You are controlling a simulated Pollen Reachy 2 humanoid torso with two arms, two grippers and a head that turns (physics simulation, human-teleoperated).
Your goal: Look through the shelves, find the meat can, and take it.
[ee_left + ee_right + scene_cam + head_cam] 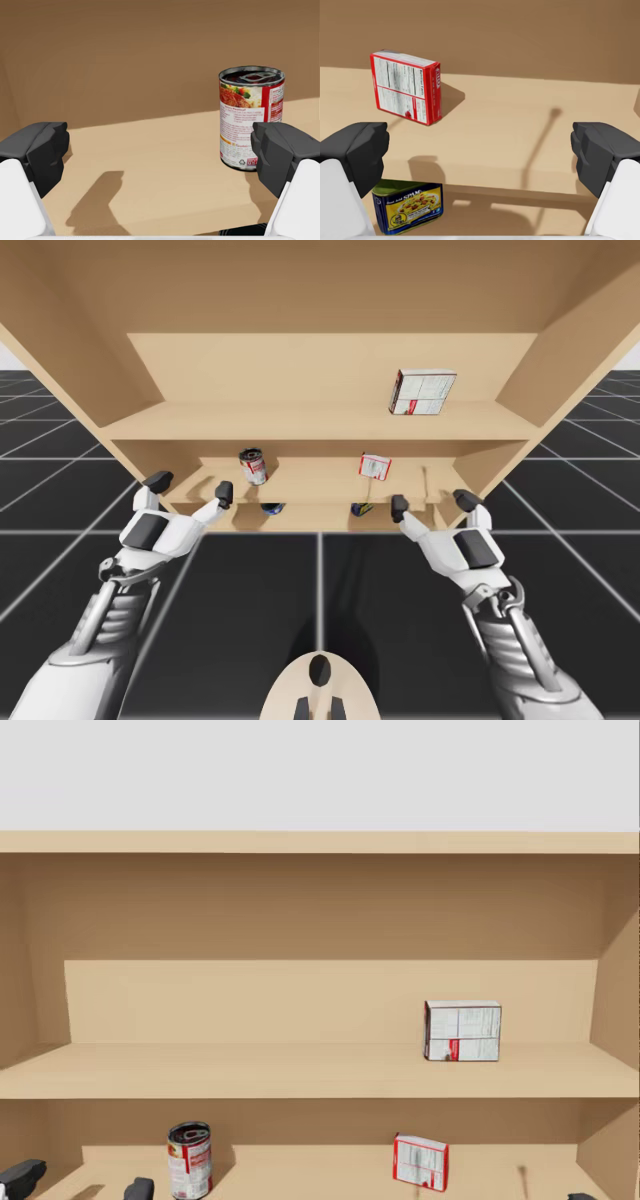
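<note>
Item: search-and-take of the meat can, stage of search, 0 things grasped. Left gripper [160, 155]: fingers spread wide, holding nothing. Right gripper [480, 155]: fingers likewise spread wide, holding nothing. Task's thing: a blue rectangular can [407, 205] with a yellow food picture, judged to be the meat can. It lies on the lower shelf [495, 220], beneath the board that the right gripper faces, under and slightly ahead of 1 of its fingers and not between the 2. Other stock: a red box [406, 87] on the middle shelf [520, 125], ahead of that same finger; a red-labelled round can [251, 117] upright on that shelf, ahead of 1 finger of the left gripper and touching neither finger; a white-and-red box [462, 1031] on the upper shelf [250, 1070], well apart from both grippers; 1 dark blue thing [272, 508] on the lower level near the left gripper, too hidden to name. Done: the can appears located. Left: lower the right gripper to the lower shelf, bring the fingers to either side of the can, close and withdraw; the overhanging board probably leaves little room. Surface: plain tan wooden shelf unit [320, 370] with smooth level boards. Room: dark gridded floor [320, 590], pale grey backdrop.
</note>
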